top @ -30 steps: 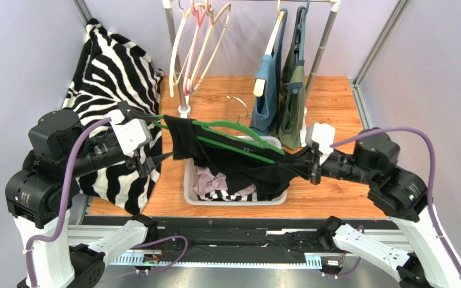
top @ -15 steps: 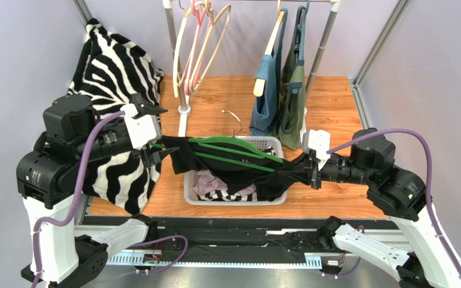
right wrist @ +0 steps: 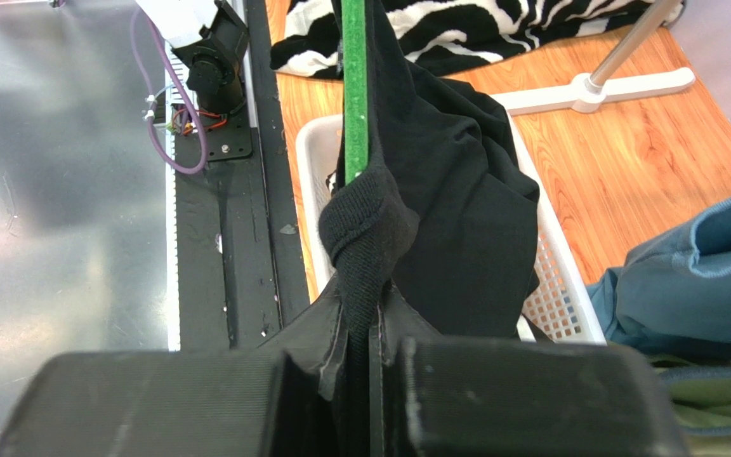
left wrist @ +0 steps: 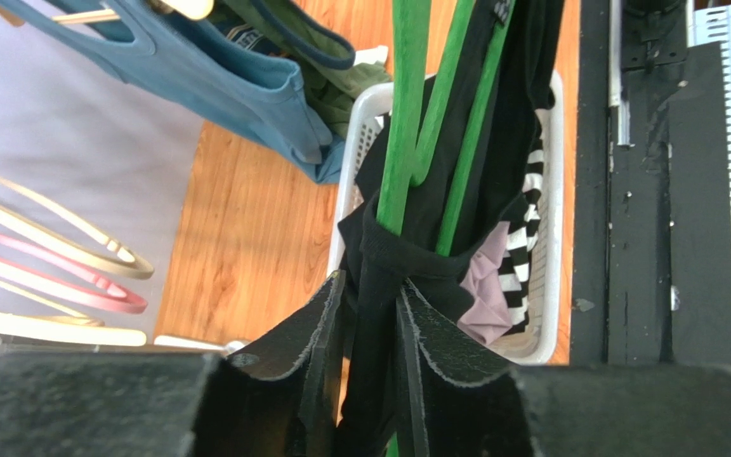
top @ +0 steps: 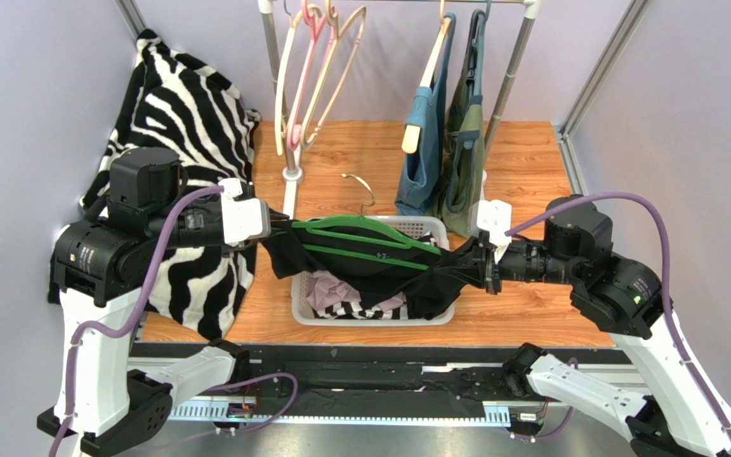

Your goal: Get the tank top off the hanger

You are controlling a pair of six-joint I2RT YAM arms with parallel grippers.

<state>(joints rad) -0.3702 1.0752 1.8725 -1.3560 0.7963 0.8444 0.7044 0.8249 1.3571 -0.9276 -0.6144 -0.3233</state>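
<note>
Currently, the tank top is pinched at one end by right gripper, with left gripper still closing on the other, stretched along the hanger between.

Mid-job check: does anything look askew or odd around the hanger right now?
Yes. The green plastic hanger lies nearly flat above the white plastic basket instead of hanging. The black tank top is bunched and twisted around both its ends, where the left fingers are closing on the fabric and the right fingers pinch it.
</note>
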